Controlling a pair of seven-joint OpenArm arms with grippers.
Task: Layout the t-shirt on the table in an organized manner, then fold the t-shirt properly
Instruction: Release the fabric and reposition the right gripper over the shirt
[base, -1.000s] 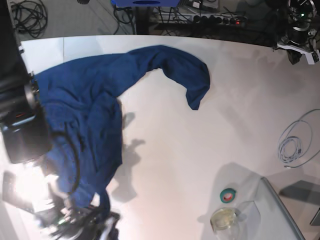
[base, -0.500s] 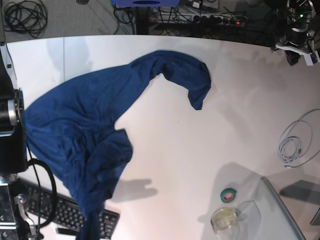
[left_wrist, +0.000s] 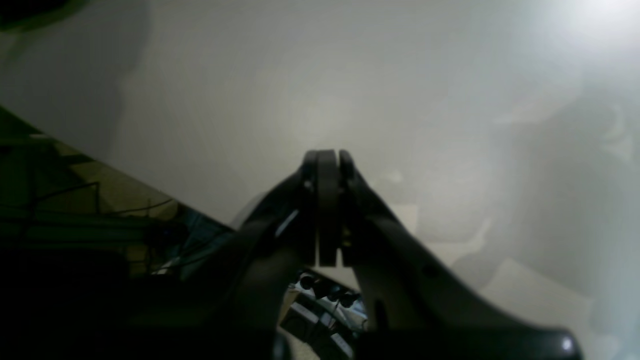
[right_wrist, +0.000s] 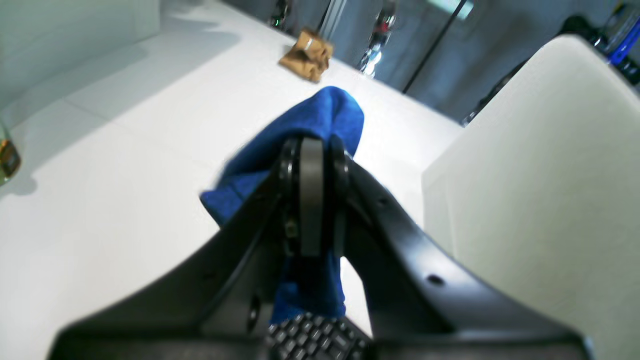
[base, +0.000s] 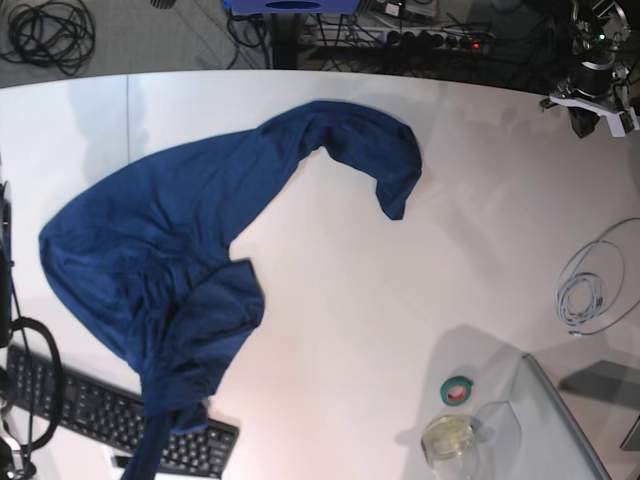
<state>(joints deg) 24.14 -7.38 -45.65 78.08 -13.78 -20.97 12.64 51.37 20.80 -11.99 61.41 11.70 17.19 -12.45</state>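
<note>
While pinched: t-shirt (right_wrist: 320, 117) in R pincer (right_wrist: 312, 200)

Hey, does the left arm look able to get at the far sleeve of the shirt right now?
Probably yes: the left gripper is shut and empty, and only bare table lies between it and the shirt.
</note>
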